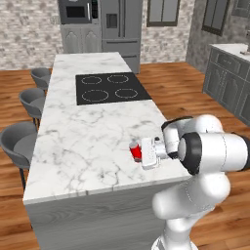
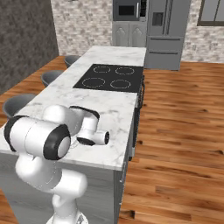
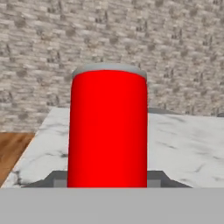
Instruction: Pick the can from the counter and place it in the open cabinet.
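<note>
The red can (image 1: 135, 150) with a silver top stands upright on the white marble counter (image 1: 88, 146), near its front right edge. My gripper (image 1: 140, 153) reaches in level from the right and is shut on the can. In the hand view the can (image 3: 108, 131) sits dead centre between the two grey fingertips (image 3: 59, 179), which press against its base on both sides. From the right base view, my arm leans over the counter (image 2: 113, 113) and hides the can. The open cabinet is out of view.
A black four-ring cooktop (image 1: 110, 88) is set into the counter beyond the can. Three grey stools (image 1: 22, 144) line the counter's left side. A steel fridge (image 1: 122, 27) and a microwave (image 1: 75, 10) stand at the back wall. Grey sink cabinets (image 1: 229, 80) stand to the right.
</note>
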